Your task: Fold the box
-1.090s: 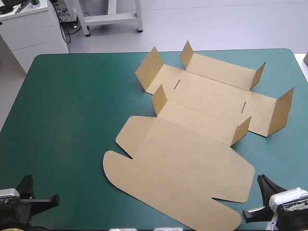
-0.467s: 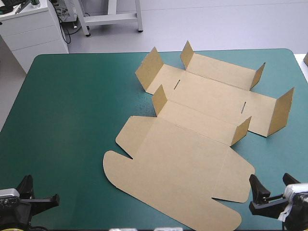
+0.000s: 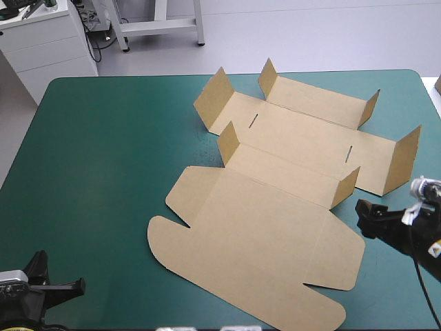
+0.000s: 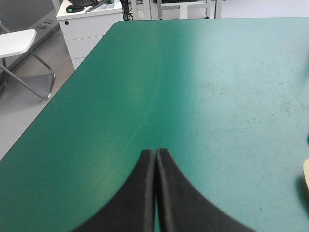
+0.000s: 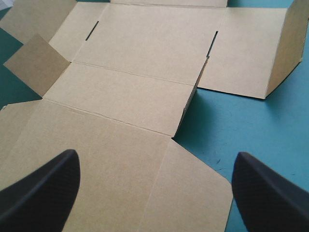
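The brown box (image 3: 275, 207) lies as a flat cut sheet on the right half of the teal-green table (image 3: 103, 152). Its large lid panel points toward the near edge, and several small side flaps stand up farther back. My right gripper (image 3: 367, 219) hovers at the sheet's right edge, near one raised flap (image 3: 344, 187), and it is open. In the right wrist view the gripper (image 5: 155, 153) has its black fingers (image 5: 46, 186) wide apart over the box (image 5: 145, 48), with nothing between them. My left gripper (image 4: 155, 152) is shut and empty at the near left corner, far from the sheet.
The left half of the table shows only bare teal-green cover (image 4: 193, 72). A sliver of brown board (image 3: 437, 84) shows past the table's far right corner. The box's rounded corner (image 4: 306, 176) just shows to the side of the left gripper.
The right gripper has opened. It has moved from the near right corner forward to the box's right edge. The left arm and the box have not moved.
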Controlling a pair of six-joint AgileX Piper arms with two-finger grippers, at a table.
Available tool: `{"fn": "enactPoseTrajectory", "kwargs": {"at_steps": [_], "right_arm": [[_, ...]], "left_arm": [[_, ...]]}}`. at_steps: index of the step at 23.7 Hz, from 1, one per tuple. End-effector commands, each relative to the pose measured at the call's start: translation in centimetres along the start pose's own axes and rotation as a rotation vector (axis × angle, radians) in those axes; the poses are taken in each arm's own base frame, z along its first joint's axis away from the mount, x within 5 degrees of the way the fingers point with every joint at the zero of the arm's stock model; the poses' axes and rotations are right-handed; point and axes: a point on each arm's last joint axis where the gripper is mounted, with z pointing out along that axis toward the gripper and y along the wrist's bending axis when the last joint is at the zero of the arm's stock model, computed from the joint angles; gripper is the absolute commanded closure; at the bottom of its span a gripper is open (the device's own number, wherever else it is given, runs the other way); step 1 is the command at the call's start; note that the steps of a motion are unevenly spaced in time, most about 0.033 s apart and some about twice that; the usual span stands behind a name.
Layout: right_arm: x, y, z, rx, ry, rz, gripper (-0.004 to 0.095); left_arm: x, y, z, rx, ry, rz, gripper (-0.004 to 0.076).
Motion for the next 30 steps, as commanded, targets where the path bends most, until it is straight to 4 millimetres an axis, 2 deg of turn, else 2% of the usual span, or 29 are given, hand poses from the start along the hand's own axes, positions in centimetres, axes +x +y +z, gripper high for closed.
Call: {"fn": "enactPoseTrajectory", "kwargs": {"at_steps": [1,3,4,6,7,10,14,16,20,23,24,30], "right_arm": [[-2.9,0.5,1.7,-0.004,0.006,0.037,0.0120],[-3.9,0.4,3.3,0.009,0.053,0.066,0.0120],[-4.5,0.3,5.1,0.025,0.103,0.097,0.0120],[-4.8,0.0,6.9,0.042,0.158,0.124,0.0120],[-4.9,-0.1,8.0,0.052,0.189,0.134,0.0120],[-4.7,-1.0,12.7,0.091,0.318,0.169,0.0120],[-4.2,-2.2,18.1,0.138,0.385,0.248,0.0120],[-4.3,-2.3,19.8,0.129,0.390,0.297,0.0120],[-4.5,-2.5,21.9,0.136,0.447,0.316,0.0122],[-4.7,-2.5,22.5,0.140,0.482,0.317,0.0154],[-4.8,-2.5,22.7,0.142,0.495,0.317,0.0192],[-4.4,-2.6,23.0,0.160,0.572,0.303,0.0846]], "left_arm": [[-1.2,0.0,-0.7,0.013,-0.111,-0.010,0.0756],[-1.2,0.0,-0.7,0.013,-0.111,-0.010,0.0756],[-1.2,0.0,-0.7,0.013,-0.111,-0.010,0.0756],[-1.2,0.0,-0.7,0.013,-0.111,-0.010,0.0756],[-1.2,0.0,-0.7,0.013,-0.111,-0.010,0.0756],[-1.2,0.0,-0.7,0.013,-0.111,-0.010,0.0756],[-1.2,0.0,-0.7,0.013,-0.111,-0.010,0.0756],[-1.2,0.0,-0.7,0.013,-0.111,-0.010,0.0756],[-1.2,0.0,-0.7,0.013,-0.111,-0.010,0.0756],[-1.2,0.0,-0.7,0.013,-0.111,-0.010,0.0756],[-1.2,0.0,-0.7,0.013,-0.111,-0.010,0.0756],[-1.2,0.0,-0.7,0.013,-0.111,-0.010,0.0756]]}}
